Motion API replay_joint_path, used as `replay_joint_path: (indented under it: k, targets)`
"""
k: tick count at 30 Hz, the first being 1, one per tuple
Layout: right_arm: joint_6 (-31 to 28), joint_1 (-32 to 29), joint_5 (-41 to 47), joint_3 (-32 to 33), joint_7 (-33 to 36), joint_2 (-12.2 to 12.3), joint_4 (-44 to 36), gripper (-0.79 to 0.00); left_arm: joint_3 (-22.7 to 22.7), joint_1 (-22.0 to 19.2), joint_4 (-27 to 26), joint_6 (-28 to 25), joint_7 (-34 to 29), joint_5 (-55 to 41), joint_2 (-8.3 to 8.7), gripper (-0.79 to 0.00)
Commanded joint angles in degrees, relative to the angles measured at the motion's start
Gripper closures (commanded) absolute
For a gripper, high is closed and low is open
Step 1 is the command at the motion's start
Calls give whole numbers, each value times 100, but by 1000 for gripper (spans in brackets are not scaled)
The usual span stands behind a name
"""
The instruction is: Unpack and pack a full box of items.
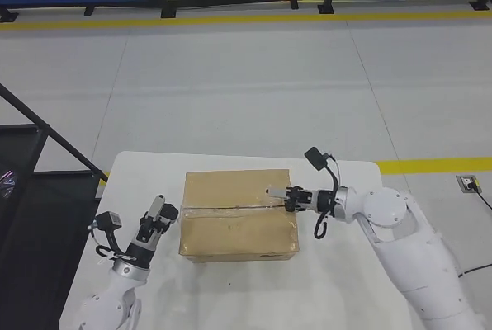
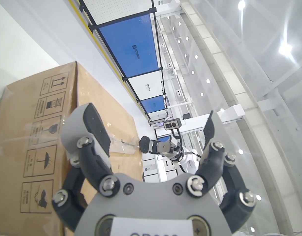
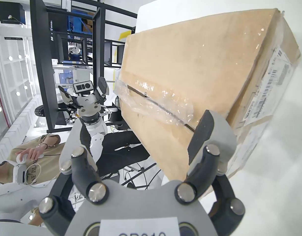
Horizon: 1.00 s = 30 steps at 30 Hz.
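**Closed box before unpacking.** The cardboard box stands on the white table between the two grippers, with its top flaps shut. A strip of wrinkled clear tape runs along the seam where the flaps meet.

The right gripper is held level with the box's top, at the near end of that seam. Its fingers are spread wide and hold nothing. One fingertip lies just beside the point where the seam meets the box's edge. Whether it touches the cardboard cannot be told. The end face bearing the shipping label drops away just below this finger. This position probably serves to catch the tape's end, since the flaps cannot be lifted until the seam is freed.

The left gripper is also wide open and empty. The far end face of the box, printed with handling symbols, rises just beside one of its fingers, apart from it. It points up along this face. Held here, it is probably ready to brace the box against a pull from the other side.

Unpacking has not begun, and no contents are visible.
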Motion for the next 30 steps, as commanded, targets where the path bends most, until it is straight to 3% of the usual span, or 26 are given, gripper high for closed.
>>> replay_joint_path:
  k: [1, 12, 22, 30]
  targets:
    - [-10, 69, 25, -52, -9, -14, 116, -785, -7, 5, 8, 0, -1, -12, 1, -785]
    - [-35, 378, 217, -356, 42, -102, 535, -785, -15, 2, 13, 2, -8, -26, 7, -785]
    - [-521, 650, 742, -573, 410, -196, 918, -785, -37, -2, 67, -18, 1, -78, 11, -785]
    - [-228, 863, 816, -817, 516, -274, 1179, -785, -35, -14, 82, -27, -16, -100, 14, -785]
